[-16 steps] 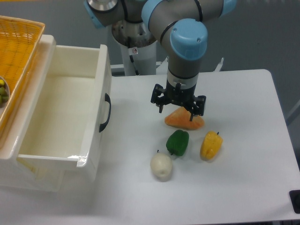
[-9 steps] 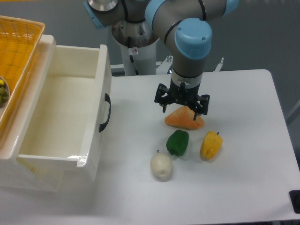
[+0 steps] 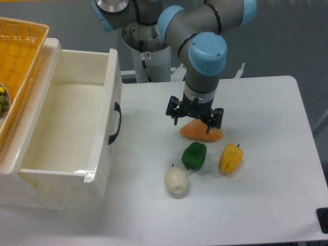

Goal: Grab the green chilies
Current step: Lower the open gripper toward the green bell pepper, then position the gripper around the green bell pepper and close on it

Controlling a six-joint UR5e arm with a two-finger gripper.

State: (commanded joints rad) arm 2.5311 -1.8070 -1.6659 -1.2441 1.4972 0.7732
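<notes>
On the white tabletop (image 3: 266, 102), near its middle: green chilies (image 3: 195, 156) (one glossy dark-green pepper), lying free, untouched. Yellow pepper (image 3: 230, 159) just to its right, pale round fruit (image 3: 176, 182) just below-left, orange wedge-shaped piece (image 3: 202, 130) just behind it. Gripper (image 3: 193, 119) hangs over the orange piece, fingers spread apart, nothing between them; it sits behind the green chilies, not above them. Left side: open white drawer (image 3: 97, 123) with dark handle (image 3: 116, 123). Yellow wicker basket (image 3: 20, 56) at far left, small olive-green fruits (image 3: 3, 100) at its edge
</notes>
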